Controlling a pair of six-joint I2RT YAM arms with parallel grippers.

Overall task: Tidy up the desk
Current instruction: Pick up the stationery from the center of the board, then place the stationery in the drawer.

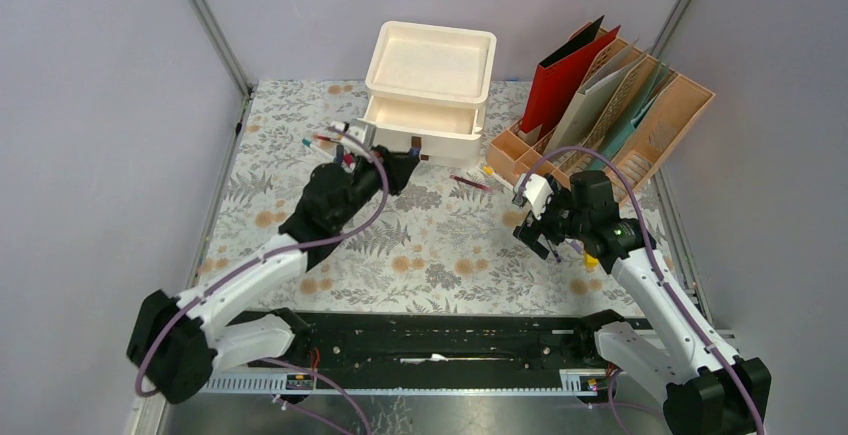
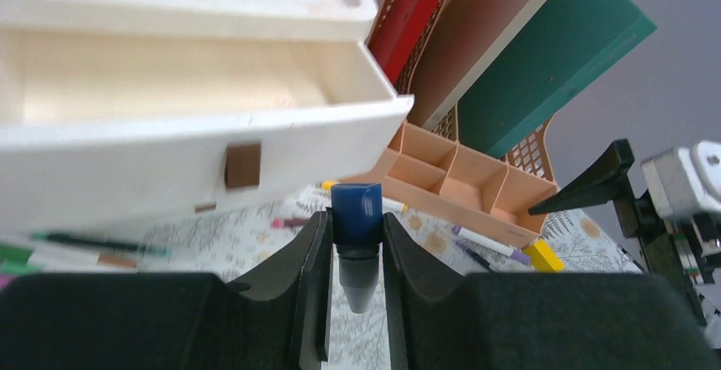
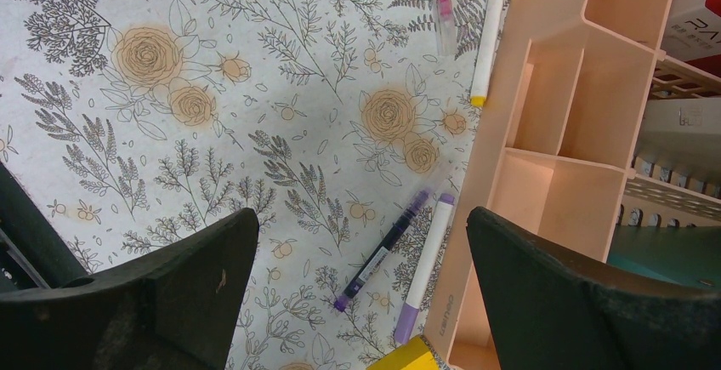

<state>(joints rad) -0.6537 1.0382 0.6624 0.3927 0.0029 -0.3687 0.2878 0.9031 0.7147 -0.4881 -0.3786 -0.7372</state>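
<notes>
The desk (image 1: 440,245) is a fern-and-flower cloth top. My left gripper (image 1: 400,168) is shut on a blue-capped pen (image 2: 356,213), held just in front of the open upper drawer (image 2: 195,123) of a white drawer unit (image 1: 430,65); the jaws grip the cap from both sides (image 2: 355,238). My right gripper (image 1: 537,235) is open and empty (image 3: 361,221), hovering above a dark purple pen (image 3: 380,251) and a white-lilac marker (image 3: 423,272) that lie beside a peach desk organizer (image 3: 544,132). A yellow block (image 3: 408,357) lies just below them.
Several pens (image 1: 325,140) lie left of the drawer unit. A magenta pen (image 3: 442,0) and a yellow-ended marker (image 3: 491,30) lie by the organizer's far corner. A file rack with a red folder (image 1: 560,80) stands at the back right. Metal rails frame the desk.
</notes>
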